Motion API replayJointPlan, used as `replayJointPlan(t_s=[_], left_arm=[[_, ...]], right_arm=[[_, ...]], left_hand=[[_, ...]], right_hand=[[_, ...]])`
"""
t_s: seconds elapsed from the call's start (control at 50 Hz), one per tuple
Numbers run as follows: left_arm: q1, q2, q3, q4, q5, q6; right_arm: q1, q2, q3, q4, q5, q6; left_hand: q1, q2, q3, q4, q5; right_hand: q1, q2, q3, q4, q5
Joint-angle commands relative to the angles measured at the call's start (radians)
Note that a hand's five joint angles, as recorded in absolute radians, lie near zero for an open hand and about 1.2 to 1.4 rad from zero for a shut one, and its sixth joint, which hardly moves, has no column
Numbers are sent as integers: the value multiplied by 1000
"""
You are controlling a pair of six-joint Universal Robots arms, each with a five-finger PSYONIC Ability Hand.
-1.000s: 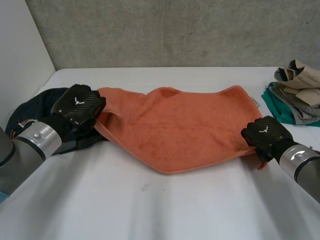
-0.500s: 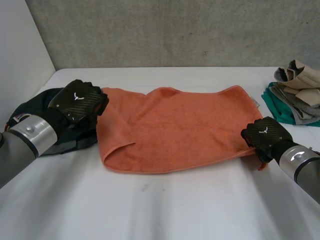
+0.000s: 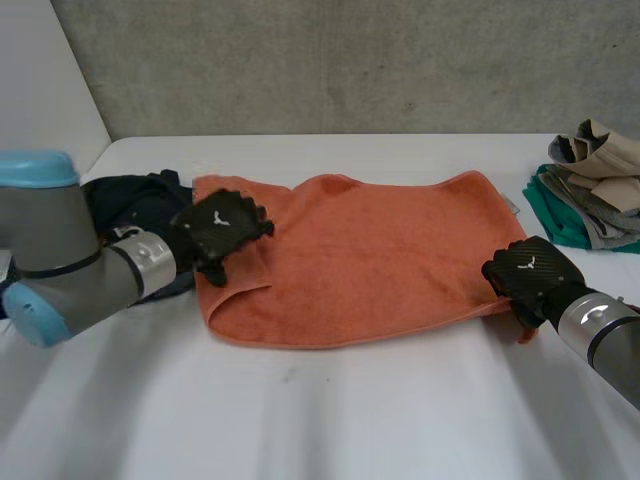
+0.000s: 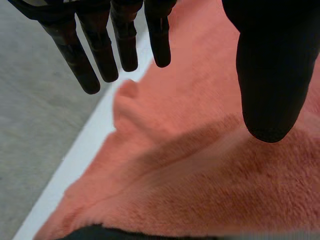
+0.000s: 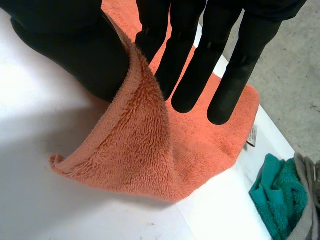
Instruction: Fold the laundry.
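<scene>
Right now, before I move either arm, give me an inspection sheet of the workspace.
Surface: white table, with a towel lying across its middle.
Job's things: orange towel spread out, with a small fold at its left near corner; dark garment bunched beside its left end.
Clutter: green towel with beige and grey cloths piled on it, at the table's right edge.
Hands: left hand open, fingers straight, over the towel's left end; right hand pinches the towel's right near corner between thumb and fingers.
Cables: nothing seen.
Surroundings: concrete wall behind the table; white panel at its left.
</scene>
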Motion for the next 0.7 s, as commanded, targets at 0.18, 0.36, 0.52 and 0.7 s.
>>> replayJointPlan(t_s=[0.18, 0.36, 0.52, 0.7], left_arm=[[-67, -245, 303, -307, -36, 303], [-93, -269, 339, -287, -157, 299], [-85, -152, 293, -235, -200, 225], [-24, 119, 38, -237, -356, 55]], right_arm=[[-4, 15, 0, 0, -1, -6], [-4, 26, -6, 0, 1, -9], [-8, 24, -20, 3, 8, -11], [-44, -48, -37, 145, 14, -121]], left_hand=[[115, 117, 118, 125, 136], [1002, 1003, 1004, 1012, 1022], [1002, 1003, 1004, 1012, 1022], [1002, 1003, 1004, 1012, 1022]], right_hand=[[259, 210, 200, 194, 199], [259, 210, 200, 194, 199], [259, 210, 200, 194, 199], [259, 210, 200, 194, 199]])
